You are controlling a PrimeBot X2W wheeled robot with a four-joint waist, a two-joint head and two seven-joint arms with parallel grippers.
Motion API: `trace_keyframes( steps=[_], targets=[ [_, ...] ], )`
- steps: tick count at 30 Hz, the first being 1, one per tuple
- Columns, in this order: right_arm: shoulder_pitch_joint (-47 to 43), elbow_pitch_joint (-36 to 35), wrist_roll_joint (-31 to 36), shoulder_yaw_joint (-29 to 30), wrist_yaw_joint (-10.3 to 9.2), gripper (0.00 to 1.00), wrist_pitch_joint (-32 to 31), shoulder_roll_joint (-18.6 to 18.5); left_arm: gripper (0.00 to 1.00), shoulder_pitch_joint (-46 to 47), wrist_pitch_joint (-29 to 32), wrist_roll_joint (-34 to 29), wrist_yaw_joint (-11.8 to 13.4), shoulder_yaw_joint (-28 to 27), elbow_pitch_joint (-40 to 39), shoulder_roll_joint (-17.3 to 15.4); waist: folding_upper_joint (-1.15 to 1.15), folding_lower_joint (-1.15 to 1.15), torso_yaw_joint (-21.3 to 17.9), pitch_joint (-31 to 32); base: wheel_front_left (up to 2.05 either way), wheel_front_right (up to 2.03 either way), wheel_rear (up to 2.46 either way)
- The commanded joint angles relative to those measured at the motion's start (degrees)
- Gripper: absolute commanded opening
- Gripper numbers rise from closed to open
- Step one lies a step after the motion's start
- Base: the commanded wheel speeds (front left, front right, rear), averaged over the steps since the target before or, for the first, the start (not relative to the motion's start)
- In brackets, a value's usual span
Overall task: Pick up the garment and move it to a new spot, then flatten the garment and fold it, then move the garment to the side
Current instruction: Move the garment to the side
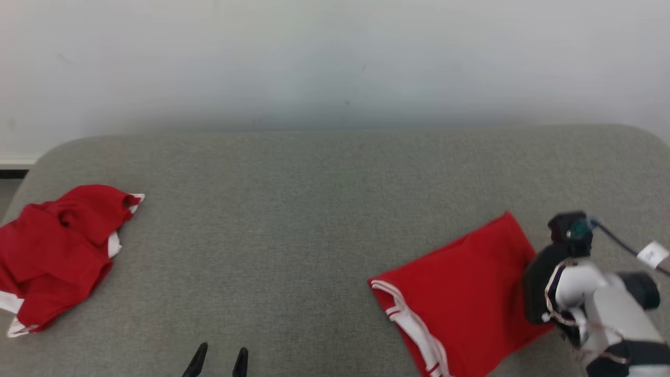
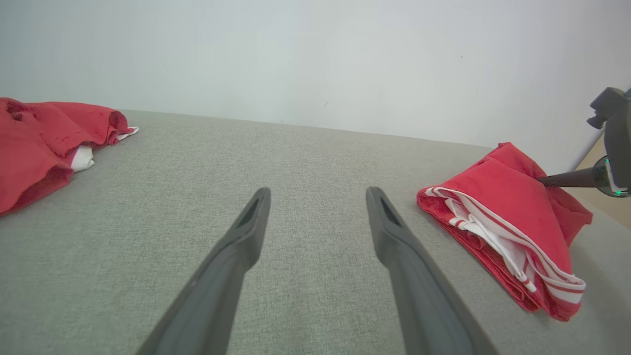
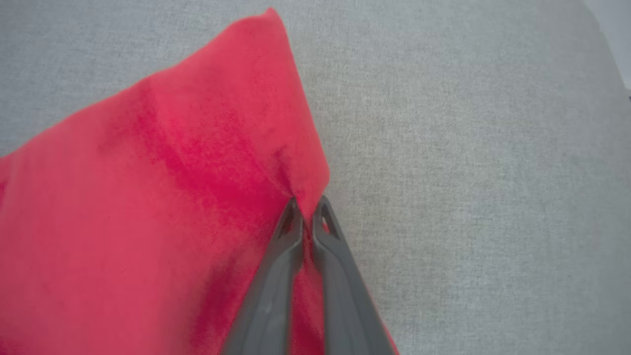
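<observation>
A folded red garment [image 1: 460, 293] with white striped trim lies at the right of the grey padded surface [image 1: 314, 220]. In the right wrist view my right gripper [image 3: 308, 213] is shut on a pinch of the garment's [image 3: 172, 197] red edge, close to one corner. The left wrist view shows the garment [image 2: 503, 207] with that corner raised, and the right gripper [image 2: 541, 181] pinching it from the right. My left gripper [image 1: 220, 357] is low at the front, its fingers apart and nothing between them; in its own view the left gripper [image 2: 318, 197] is open over bare fabric.
A second red garment [image 1: 57, 251] with white trim lies crumpled at the surface's left edge, also in the left wrist view [image 2: 34, 143]. A pale wall [image 1: 335, 63] rises right behind the surface. The right arm's white forearm [image 1: 607, 309] and cable are over the lower right corner.
</observation>
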State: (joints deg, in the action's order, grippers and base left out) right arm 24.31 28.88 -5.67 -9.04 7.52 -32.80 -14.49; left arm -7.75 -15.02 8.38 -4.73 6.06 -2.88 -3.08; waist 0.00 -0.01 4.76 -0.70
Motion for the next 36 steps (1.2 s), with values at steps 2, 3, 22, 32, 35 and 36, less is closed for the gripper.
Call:
trace_keyframes(
  steps=[2,3,22,32,35,36],
  targets=[
    [4.6,2.1,0.8,-1.6,-0.05,0.0,1.6,-2.4,1.0,1.0,-0.2,-0.5,0.2,1.3,-1.9,0.1,0.0,0.01,-3.8,-4.2,0.0,0.0,0.0],
    [6.5,3.1,0.9,-2.1,-0.05,0.0,2.2,-3.5,1.0,1.3,-0.2,-0.5,0.2,1.8,-2.5,0.1,0.0,0.01,-4.4,-5.1,0.0,0.0,0.0],
    [27.3,19.5,6.2,7.9,-0.05,0.0,16.1,-18.0,1.0,7.0,1.8,-4.0,-0.5,7.1,-12.6,-2.1,0.0,0.01,-7.5,-19.2,0.0,0.0,0.0],
    [27.7,17.9,13.2,14.2,-0.05,0.0,16.8,-19.3,1.0,7.3,2.2,-3.7,0.2,7.0,-13.3,-2.3,0.0,0.01,-8.6,-20.2,0.0,0.0,0.0],
    [26.5,17.1,14.5,16.1,-0.05,0.0,17.0,-19.4,1.0,7.4,2.3,-3.5,0.2,7.2,-13.0,-2.4,0.0,0.01,-8.7,-20.0,0.0,0.0,0.0],
    [26.1,17.0,13.7,15.8,-0.05,0.0,17.3,-18.7,1.0,7.4,2.4,-3.5,0.2,7.3,-13.0,-2.5,0.0,0.01,-8.7,-20.0,0.0,0.0,0.0]
  ],
)
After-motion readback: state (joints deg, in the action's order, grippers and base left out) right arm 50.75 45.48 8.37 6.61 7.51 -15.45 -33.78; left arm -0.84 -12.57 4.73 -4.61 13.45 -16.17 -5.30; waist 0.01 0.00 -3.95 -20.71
